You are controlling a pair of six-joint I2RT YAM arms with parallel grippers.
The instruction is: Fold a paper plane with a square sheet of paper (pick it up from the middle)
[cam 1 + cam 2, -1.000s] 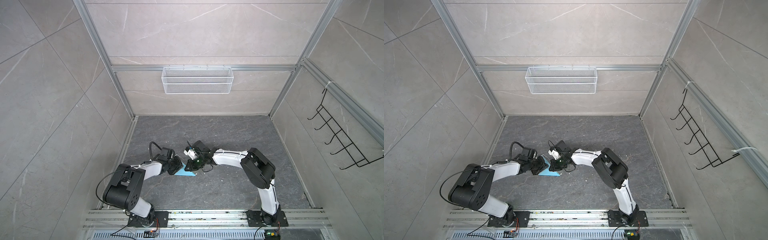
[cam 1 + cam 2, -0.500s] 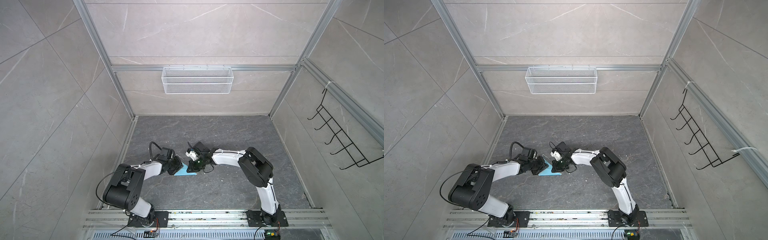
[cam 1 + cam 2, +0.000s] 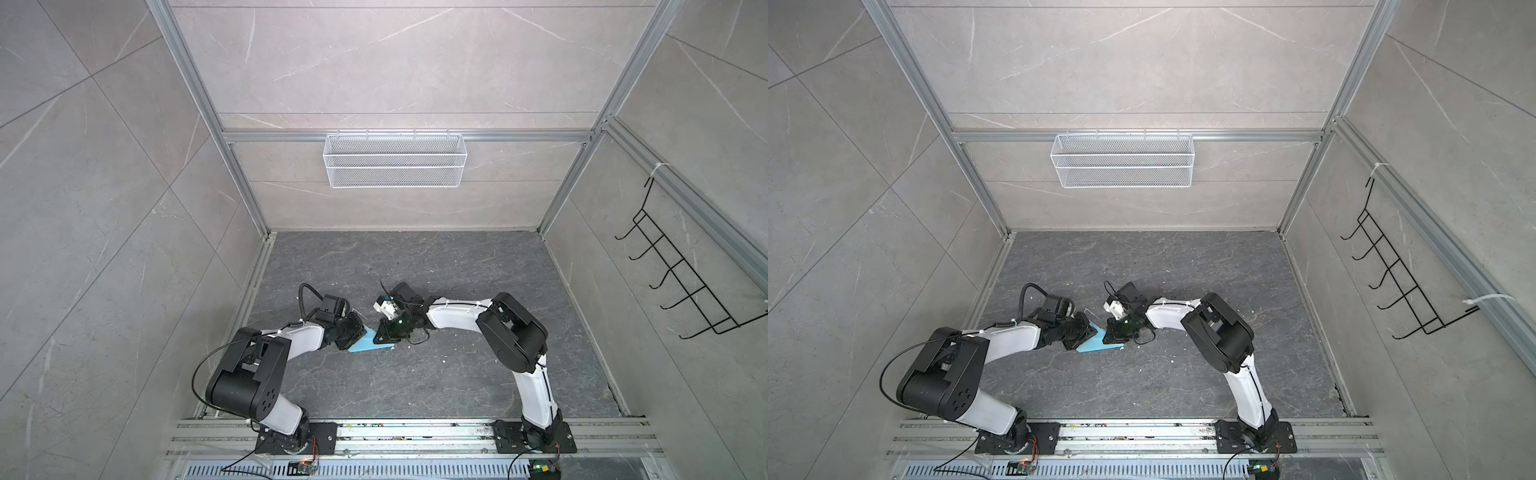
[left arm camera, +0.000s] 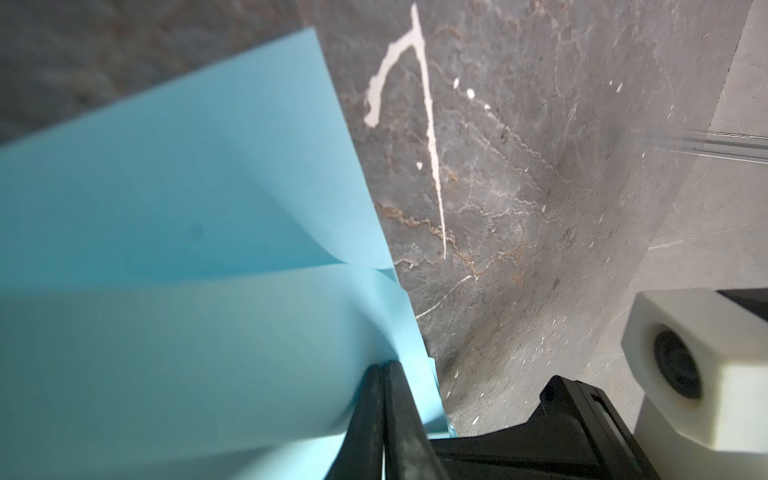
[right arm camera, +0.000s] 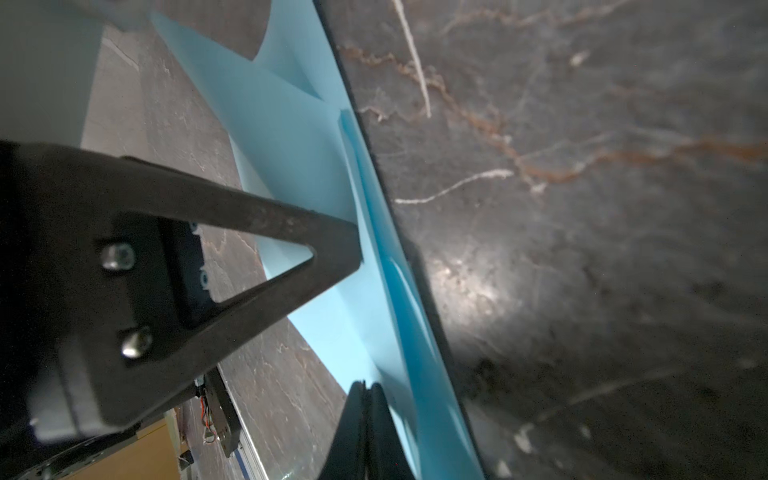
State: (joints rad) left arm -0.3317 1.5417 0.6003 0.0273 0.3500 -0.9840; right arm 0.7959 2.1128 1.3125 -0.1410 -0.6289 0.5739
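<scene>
nearest, both arms rise from their bases and bend in low over the desk (image 3: pixel 436 386), meeting at the paper (image 3: pixel 368 344). the paper lies on the near-middle of the desk between the two tools, already folded down to a small pointed wedge of several layers. one flap is loose and curled, as the left wrist view shows. i judge the job about midway: a crease is being made or tightened, and this is no finished plane yet

the left tool (image 3: pixel 360 334) is closed tight. its wrist view shows the jaws pressed together right where the curled layer runs in, so it appears to pinch the paper at that edge. the right tool (image 3: pixel 383 332) is closed tight too, its tip at the paper's other side. i cannot tell whether a layer is caught between its jaws

the next move, as i read it, calls for the left tool to keep its pinch firm while the right one brings the loose flap over. the edges must line up before anything is pressed flat along the crease. paper this thin will likely buckle or slip if pulled unevenly

farthest off, the basket (image 3: pixel 395 160) on the back wall plays no part
</scene>
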